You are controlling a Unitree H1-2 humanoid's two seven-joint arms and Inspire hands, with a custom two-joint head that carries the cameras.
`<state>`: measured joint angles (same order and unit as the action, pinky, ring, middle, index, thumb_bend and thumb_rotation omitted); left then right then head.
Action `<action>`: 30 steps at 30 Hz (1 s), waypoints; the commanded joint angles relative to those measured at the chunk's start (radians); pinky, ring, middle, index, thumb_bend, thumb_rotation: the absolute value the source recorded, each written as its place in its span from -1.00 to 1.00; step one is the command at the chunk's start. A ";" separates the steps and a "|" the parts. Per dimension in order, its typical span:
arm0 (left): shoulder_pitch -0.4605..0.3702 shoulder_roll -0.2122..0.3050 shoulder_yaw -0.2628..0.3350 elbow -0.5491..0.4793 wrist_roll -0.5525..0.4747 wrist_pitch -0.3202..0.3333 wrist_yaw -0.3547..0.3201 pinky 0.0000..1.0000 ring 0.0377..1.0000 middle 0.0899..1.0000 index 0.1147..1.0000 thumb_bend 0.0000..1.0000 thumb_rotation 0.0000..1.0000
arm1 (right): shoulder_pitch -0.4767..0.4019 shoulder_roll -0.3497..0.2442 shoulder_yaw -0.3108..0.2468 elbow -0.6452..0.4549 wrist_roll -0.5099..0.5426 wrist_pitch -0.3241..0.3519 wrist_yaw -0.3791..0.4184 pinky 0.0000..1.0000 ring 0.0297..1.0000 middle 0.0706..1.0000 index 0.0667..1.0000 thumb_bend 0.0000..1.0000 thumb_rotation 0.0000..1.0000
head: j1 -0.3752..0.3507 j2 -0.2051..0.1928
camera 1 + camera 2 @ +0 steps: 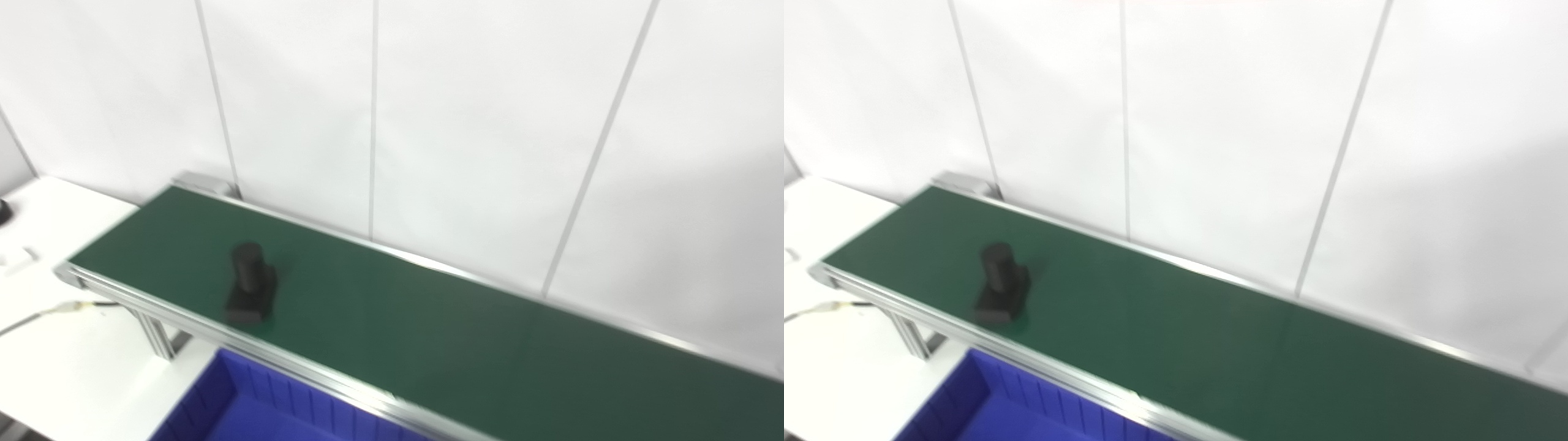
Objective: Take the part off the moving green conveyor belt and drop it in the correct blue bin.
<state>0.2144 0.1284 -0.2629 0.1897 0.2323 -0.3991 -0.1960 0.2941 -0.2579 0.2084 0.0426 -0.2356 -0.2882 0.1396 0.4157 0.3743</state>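
A black part [250,283], a short cylinder standing on a flat block, sits on the green conveyor belt [429,331] near its left end and close to the near rail; it also shows in the right eye view [1001,286]. It looks blurred. A blue bin [269,407] lies below the belt's near rail at the bottom edge, only partly in view. Neither hand is in view.
A white table [67,343] lies to the left and under the belt's end, with a thin cable [55,311] and small white pieces [18,260] on it. The belt's aluminium frame leg [156,335] stands on it. A white panelled wall runs behind the belt.
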 commanded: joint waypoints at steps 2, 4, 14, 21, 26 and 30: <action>-0.015 -0.011 -0.002 -0.016 -0.013 -0.023 0.014 0.41 0.52 0.60 0.62 0.87 -0.75 | -0.014 -0.006 -0.017 0.006 0.010 -0.097 -0.022 0.64 0.66 0.66 0.86 0.83 -0.94 | -0.001 -0.007; -0.019 -0.014 -0.002 -0.009 -0.013 -0.025 0.014 0.42 0.53 0.61 0.62 0.87 -0.77 | -0.016 -0.003 -0.023 0.020 0.023 -0.119 -0.024 0.67 0.67 0.65 0.86 0.84 -0.99 | -0.002 -0.007; -0.035 -0.031 0.000 0.027 -0.025 -0.052 0.020 0.38 0.49 0.58 0.59 0.91 -0.75 | -0.025 -0.002 -0.039 0.050 0.143 -0.182 -0.015 0.88 0.70 0.68 0.85 0.82 -1.00 | 0.014 -0.013; -0.028 -0.032 -0.006 0.019 -0.062 -0.064 0.003 0.40 0.50 0.56 0.57 0.90 -0.77 | 0.006 0.002 -0.083 -0.040 0.306 -0.182 0.056 1.00 0.82 0.75 0.92 0.77 -1.00 | 0.023 -0.009; -0.031 -0.026 -0.022 0.019 -0.055 -0.066 0.001 0.38 0.49 0.55 0.54 0.90 -0.77 | 0.042 -0.005 -0.121 -0.151 0.386 -0.177 0.095 1.00 0.85 0.76 0.94 0.82 -1.00 | 0.025 -0.006; -0.039 -0.022 -0.034 0.023 -0.053 -0.050 -0.013 0.41 0.51 0.54 0.52 0.87 -0.71 | 0.053 -0.011 -0.148 -0.250 0.398 -0.154 0.087 1.00 0.83 0.75 0.92 0.89 -1.00 | 0.030 -0.008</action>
<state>0.1949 0.1036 -0.2950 0.2272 0.1895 -0.4240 -0.2040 0.3552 -0.2576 0.0766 -0.1614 0.1476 -0.4162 0.2270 0.4449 0.3666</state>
